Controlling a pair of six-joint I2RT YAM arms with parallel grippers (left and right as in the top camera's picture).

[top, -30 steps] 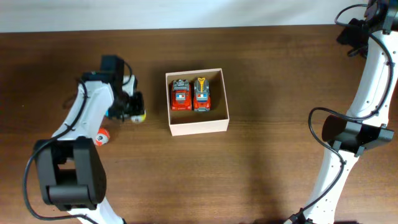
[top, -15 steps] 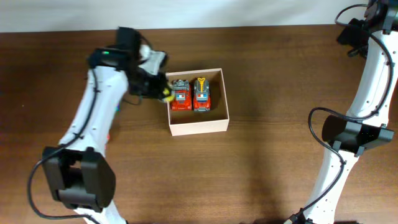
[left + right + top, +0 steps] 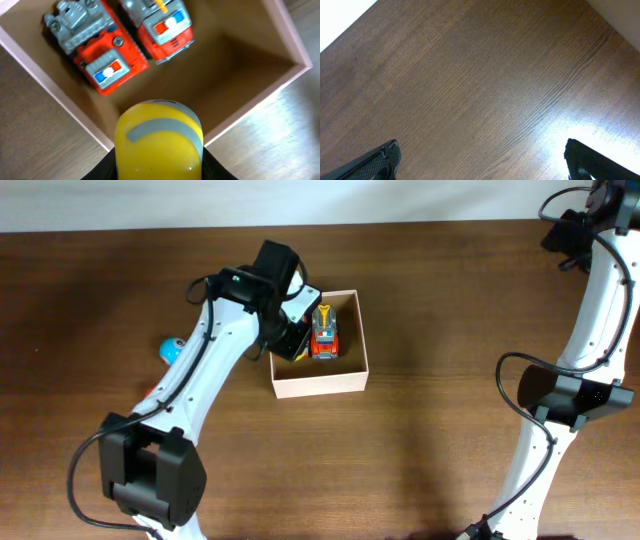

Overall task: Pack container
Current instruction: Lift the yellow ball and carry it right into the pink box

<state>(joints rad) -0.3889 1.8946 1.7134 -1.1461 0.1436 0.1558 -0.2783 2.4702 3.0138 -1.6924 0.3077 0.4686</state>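
- The left end effector (image 3: pixel 159 169), clamping a yellow toy (image 3: pixel 159 137), is hanging over the left part of the container's (image 3: pixel 320 385) inside. Releasing here is letting the toy drop into the container.
- Red trucks (image 3: pixel 95 47) are crowding the floor just ahead.
- The right end effector (image 3: pixel 482 160), jaws wide and holding nothing, is sitting well apart.

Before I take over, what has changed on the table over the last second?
The left pincer, shut on the rounded yellow toy, swung right and now hangs above the left side of the small cream-white cardboard box. It never let go. The two red toy fire trucks inside, the box itself and the open right pincer stayed put.
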